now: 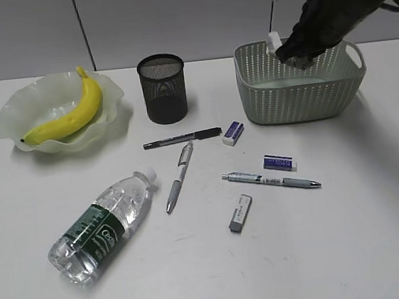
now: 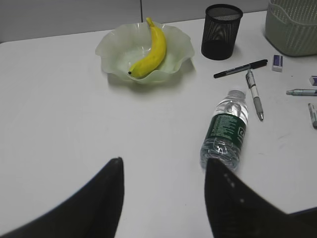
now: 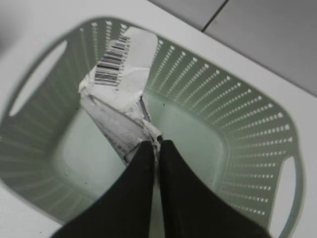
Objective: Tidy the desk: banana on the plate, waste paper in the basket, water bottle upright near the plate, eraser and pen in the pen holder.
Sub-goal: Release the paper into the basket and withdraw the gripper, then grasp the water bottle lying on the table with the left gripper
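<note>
Right claw (image 3: 154,145): you had it pinching the crumpled paper (image 3: 119,94) above the basket (image 3: 233,144).
Left claw (image 2: 163,171): you held it open and empty over the counter (image 2: 59,109).

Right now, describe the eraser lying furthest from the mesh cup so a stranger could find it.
Start at the clear plastic water bottle lying on the white desk. Right of it, below the silver pen, lies a grey eraser. Both other erasers have blue-and-white wrappers.

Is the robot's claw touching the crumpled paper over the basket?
Touching. The right wrist view shows the right gripper pinching the edge of the waste paper between its fingers, above the basket.
</note>
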Robot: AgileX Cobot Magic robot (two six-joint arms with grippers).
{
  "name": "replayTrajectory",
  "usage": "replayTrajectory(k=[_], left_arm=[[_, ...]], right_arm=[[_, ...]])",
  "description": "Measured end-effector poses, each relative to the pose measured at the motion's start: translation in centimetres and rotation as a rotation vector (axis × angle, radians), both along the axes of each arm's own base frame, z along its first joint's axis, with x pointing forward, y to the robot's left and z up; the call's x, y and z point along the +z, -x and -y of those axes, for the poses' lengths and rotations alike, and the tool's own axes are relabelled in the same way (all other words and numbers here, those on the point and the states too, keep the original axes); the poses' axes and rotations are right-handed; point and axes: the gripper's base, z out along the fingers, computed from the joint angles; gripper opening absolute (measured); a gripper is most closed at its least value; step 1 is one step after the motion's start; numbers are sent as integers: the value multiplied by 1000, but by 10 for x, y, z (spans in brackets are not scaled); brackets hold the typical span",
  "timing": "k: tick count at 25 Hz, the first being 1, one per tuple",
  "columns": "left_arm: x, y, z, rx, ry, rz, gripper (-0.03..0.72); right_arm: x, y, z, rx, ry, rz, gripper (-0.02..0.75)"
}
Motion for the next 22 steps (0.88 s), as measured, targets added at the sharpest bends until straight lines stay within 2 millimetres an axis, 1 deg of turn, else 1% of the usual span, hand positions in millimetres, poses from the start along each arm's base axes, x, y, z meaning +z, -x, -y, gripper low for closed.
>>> replayTrajectory(k=[2,3,5,7,9,12,18,22], left_arm=[[0,0,0,0,0,0,393],[0,0,0,0,0,0,392],[0,0,0,0,0,0,391],[0,0,0,0,0,0,391],[0,0,0,0,0,0,391],[0,0,0,0,0,0,391],[0,0,0,0,0,0,391],[0,0,0,0,0,0,391]], right_arm=[[-13,-3,2,-36,-3,-25,166],[-15,-4,3,-54,-11,-29,243],[-14,-5,4,-68,-23,-27,390],[-9,-4,4,-80,-22,-33,465],[0,-1,6,-105,-13,-69,489],[19,12,12,-157,3,-160,497],[63,50,21,-208,1,-312,498],[100,81,28,-205,-12,-354,498]])
